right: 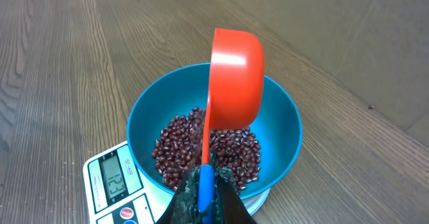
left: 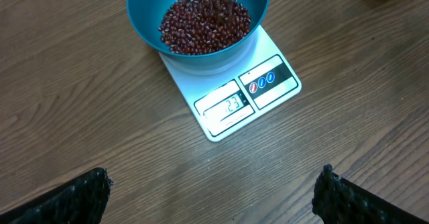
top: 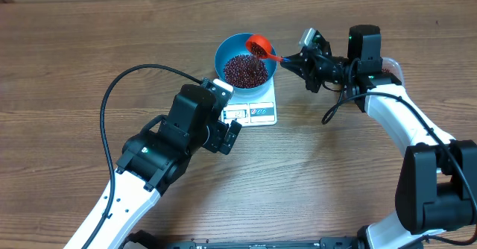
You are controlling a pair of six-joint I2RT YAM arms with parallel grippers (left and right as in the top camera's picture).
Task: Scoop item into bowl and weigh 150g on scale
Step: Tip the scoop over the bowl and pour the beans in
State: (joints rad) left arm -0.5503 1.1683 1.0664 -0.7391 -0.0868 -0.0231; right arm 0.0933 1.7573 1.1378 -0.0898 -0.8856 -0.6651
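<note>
The blue bowl (top: 223,49) stands on the white scale (top: 257,113) and holds a pile of dark red beans (top: 244,70). My right gripper (top: 298,59) is shut on the blue handle of a red scoop (top: 258,47). The scoop is tipped on its side over the bowl's far rim, with a few beans inside. In the right wrist view the scoop (right: 236,76) hangs above the beans (right: 234,150), and the scale (right: 110,184) display reads 123. My left gripper (left: 214,197) is open over bare wood in front of the scale (left: 268,83), holding nothing.
A black cable (top: 112,107) loops out from the left arm over the table's left side. The right arm's white links (top: 402,118) stretch from the front right corner toward the bowl.
</note>
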